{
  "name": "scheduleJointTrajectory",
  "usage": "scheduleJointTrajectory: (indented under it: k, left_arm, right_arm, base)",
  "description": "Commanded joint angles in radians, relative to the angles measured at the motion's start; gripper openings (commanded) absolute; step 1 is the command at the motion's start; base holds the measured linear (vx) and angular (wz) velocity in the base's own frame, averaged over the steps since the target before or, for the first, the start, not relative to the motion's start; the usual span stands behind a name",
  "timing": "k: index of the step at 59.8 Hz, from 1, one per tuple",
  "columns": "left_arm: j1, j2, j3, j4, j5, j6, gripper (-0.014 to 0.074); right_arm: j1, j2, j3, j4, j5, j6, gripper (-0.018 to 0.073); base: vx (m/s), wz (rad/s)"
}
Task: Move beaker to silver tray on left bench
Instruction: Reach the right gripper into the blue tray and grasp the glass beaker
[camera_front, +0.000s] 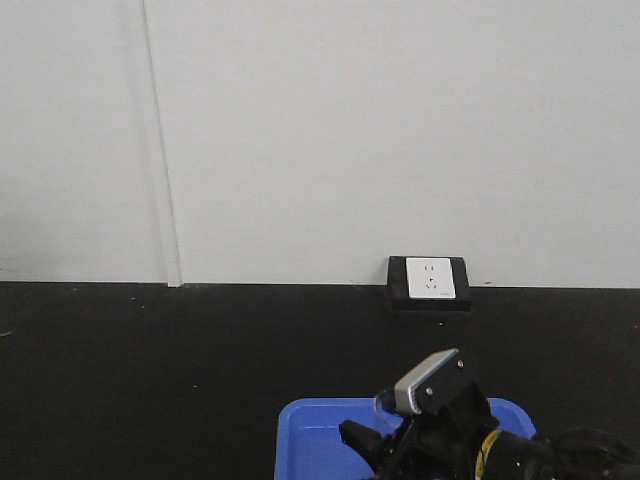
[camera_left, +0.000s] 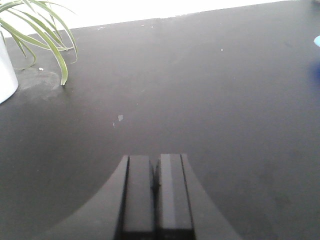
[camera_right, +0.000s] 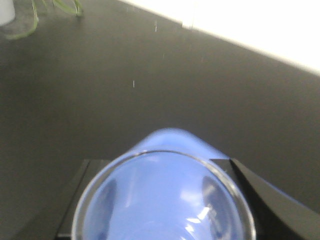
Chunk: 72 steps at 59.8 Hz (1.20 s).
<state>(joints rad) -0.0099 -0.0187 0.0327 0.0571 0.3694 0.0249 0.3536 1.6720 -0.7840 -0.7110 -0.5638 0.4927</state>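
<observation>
Blue tray (camera_front: 310, 445), wall socket (camera_front: 430, 278) (white face), plant pot (camera_left: 4, 70) w/ green leaves.

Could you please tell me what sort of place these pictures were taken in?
Most likely a laboratory: a matte black worktop against a plain white wall, a clear glass beaker over a blue tray, and a wall socket at bench level.

No legible text, brand or number in any view; far white wall socket (camera_front: 430, 278) shows unreadable marks only
</observation>
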Motion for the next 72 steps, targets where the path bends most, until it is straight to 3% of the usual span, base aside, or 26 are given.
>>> scheduleJointTrajectory:
  k: [1, 9, 72]
  left_arm:
    - [-0.005, -0.006, 0.020, -0.003, -0.081, -0.002, 0.0001]
    - [-0.005, -0.006, 0.020, -0.003, -0.081, -0.002, 0.0001]
    - [-0.005, -0.006, 0.020, -0.003, -0.081, -0.002, 0.0001]
  right_arm:
    - [0.061, -0.113, -0.093, -0.010, 0.084, 0.069, -0.0015]
    - [0.131, -0.158, -0.180, -0.008, 0.242, 0.111, -0.0014]
    - [0.143, -0.189, -0.206, -0.009, 0.217, 0.116, -0.0014]
  base:
    - [0.00, 0.00]
    - [0.00, 0.00]
    - [0.00, 0.00]
